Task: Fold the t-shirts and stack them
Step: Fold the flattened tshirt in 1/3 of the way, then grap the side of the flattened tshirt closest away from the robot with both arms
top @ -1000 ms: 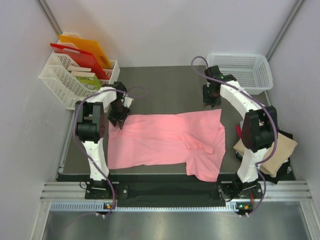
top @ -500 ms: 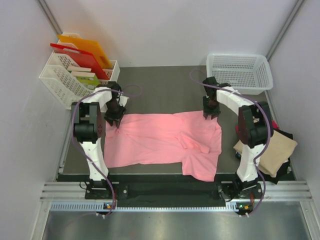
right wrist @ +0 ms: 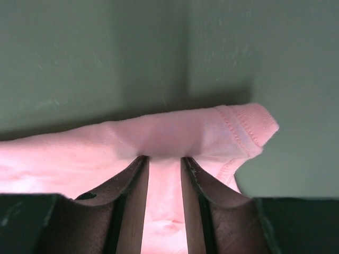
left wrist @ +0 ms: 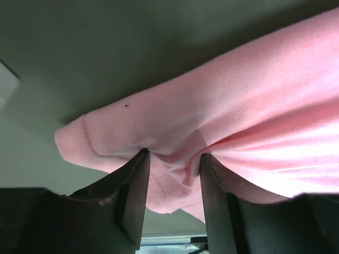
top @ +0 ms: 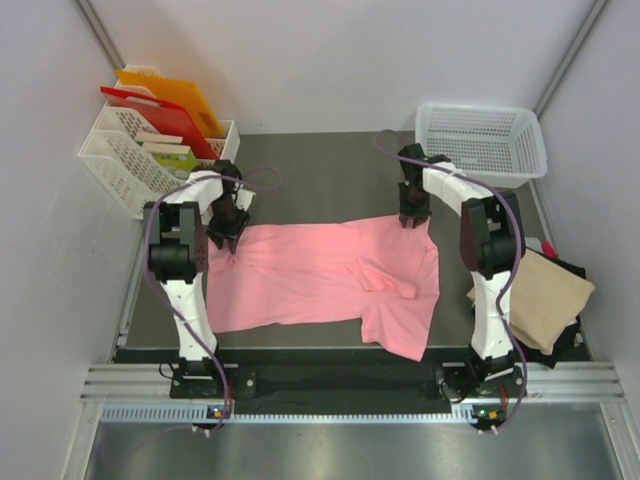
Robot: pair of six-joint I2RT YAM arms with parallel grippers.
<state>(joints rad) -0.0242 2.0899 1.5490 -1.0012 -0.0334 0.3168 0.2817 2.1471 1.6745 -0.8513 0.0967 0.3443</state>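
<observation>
A salmon-pink t-shirt lies spread across the dark table, with a rumpled fold near its right middle. My left gripper is shut on the shirt's far left corner; in the left wrist view the cloth bunches between the fingers. My right gripper is shut on the shirt's far right corner; in the right wrist view the hemmed edge sits pinched between the fingers. A folded tan-beige t-shirt lies on dark ones at the right edge, with a bit of red showing.
An empty white mesh basket stands at the far right. Another white basket with red and orange boards stands at the far left. The table's front edge runs just below the shirt.
My right gripper has come down to the shirt and closed on its far right corner. My left gripper has stayed shut on the shirt's far left corner.
</observation>
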